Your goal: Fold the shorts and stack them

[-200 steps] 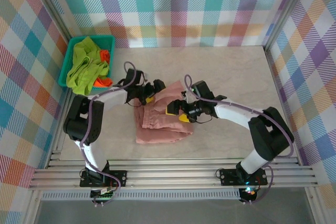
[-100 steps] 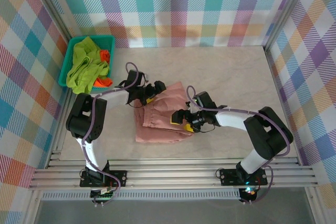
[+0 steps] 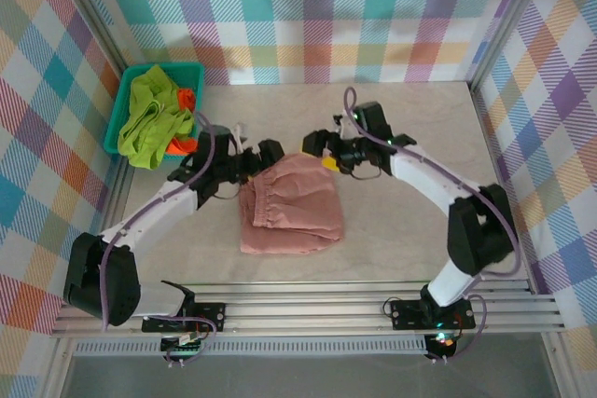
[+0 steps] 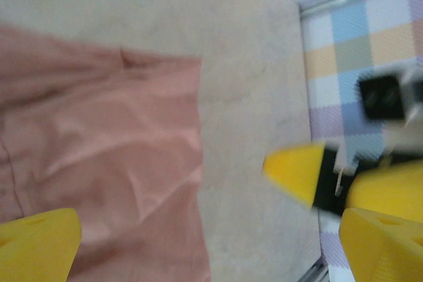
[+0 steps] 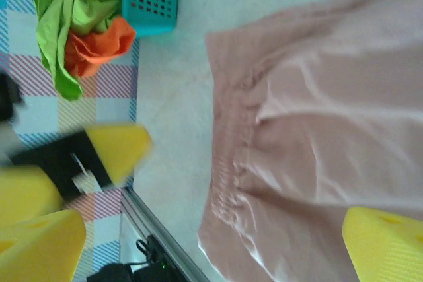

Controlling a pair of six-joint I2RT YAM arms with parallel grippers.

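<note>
1. Task item in work. From the top camera I read the dusty pink cloth shorts (image 3: 291,204) lying folded at the centre of the pale marbled table (image 3: 420,128). The gathered elastic waist runs along their 9 o'clock edge. In the right wrist camera the same pink shorts (image 5: 317,130) lie flat with the waist gathers visible.

2. Remaining task items. The lime green cloth shorts (image 3: 147,118) and the bright orange cloth shorts (image 3: 185,100) sit crumpled in the teal plastic mesh basket (image 3: 177,69). The basket stands at 10 o'clock from the table centre, against the plaid wall. The green pair spills over the basket rim.

3. Left gripper (image 3: 264,159). It sits at the 11 o'clock corner of the pink shorts. Its wrist camera shows the left gripper (image 4: 211,249) with yellow fingers spread wide and nothing between them. Cloth and bare table lie below.

4. Right gripper (image 3: 315,146). It sits at the 1 o'clock corner of the pink shorts, near the left gripper, the two facing each other. Its wrist camera shows the right gripper (image 5: 211,242) with fingers spread wide, gripping nothing.
</note>
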